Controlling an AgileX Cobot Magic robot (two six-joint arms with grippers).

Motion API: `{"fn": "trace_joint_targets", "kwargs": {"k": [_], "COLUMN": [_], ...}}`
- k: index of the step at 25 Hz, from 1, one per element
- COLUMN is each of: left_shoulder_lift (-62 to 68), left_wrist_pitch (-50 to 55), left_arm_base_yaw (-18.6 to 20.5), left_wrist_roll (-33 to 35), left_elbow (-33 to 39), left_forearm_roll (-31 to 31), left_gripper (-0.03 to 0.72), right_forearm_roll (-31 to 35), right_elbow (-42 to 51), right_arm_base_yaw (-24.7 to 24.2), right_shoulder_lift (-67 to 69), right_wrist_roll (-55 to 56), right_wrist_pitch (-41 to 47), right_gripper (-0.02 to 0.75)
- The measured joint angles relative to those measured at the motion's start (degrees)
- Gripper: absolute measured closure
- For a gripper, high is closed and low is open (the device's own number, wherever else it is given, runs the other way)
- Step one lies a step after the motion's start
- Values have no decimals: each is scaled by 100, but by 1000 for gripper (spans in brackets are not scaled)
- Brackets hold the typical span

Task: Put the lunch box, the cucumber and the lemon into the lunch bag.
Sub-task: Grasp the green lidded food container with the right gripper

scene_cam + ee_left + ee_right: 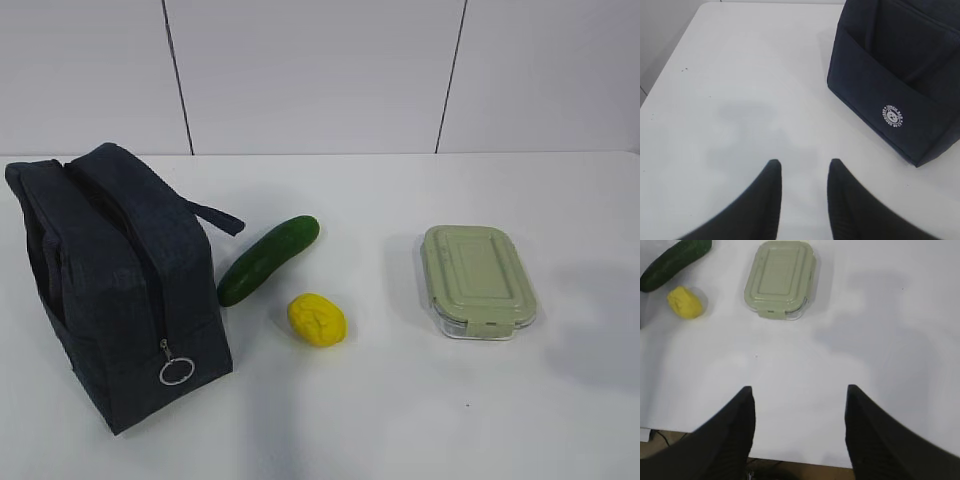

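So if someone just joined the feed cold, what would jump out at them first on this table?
Probably the big dark navy lunch bag standing at the left of the white table, its zipper ring pull hanging at the front. Next, the bright yellow lemon just in front of the dark green cucumber, both beside the bag. The pale green-lidded lunch box sits apart on the right.

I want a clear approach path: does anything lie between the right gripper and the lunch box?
No. In the right wrist view only bare white table separates the right gripper from the lunch box.
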Motion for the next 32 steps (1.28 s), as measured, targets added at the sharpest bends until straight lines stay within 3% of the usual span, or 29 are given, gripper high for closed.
{"fn": "trace_joint_targets", "kwargs": {"k": [5,18,26,32], "left_shoulder_lift": [0,0,0,0], "left_wrist_pitch": [0,0,0,0], "left_arm_base_yaw": [0,0,0,0], "left_wrist_roll": [0,0,0,0], "left_elbow": [0,0,0,0], "left_forearm_roll": [0,0,0,0], "left_gripper": [453,453,454,454], "right_forearm_roll": [-99,862,2511,3988], "right_elbow": [-854,-1827,-2066,-2076], "right_arm_base_yaw": [0,0,-219,-1253], "right_shoulder_lift": [881,2482,3411,4527], "right_wrist_roll": [0,-357,-1312,-2848], "right_wrist_pitch": [95,81,-105,443], "right_gripper": [287,283,283,283]}}
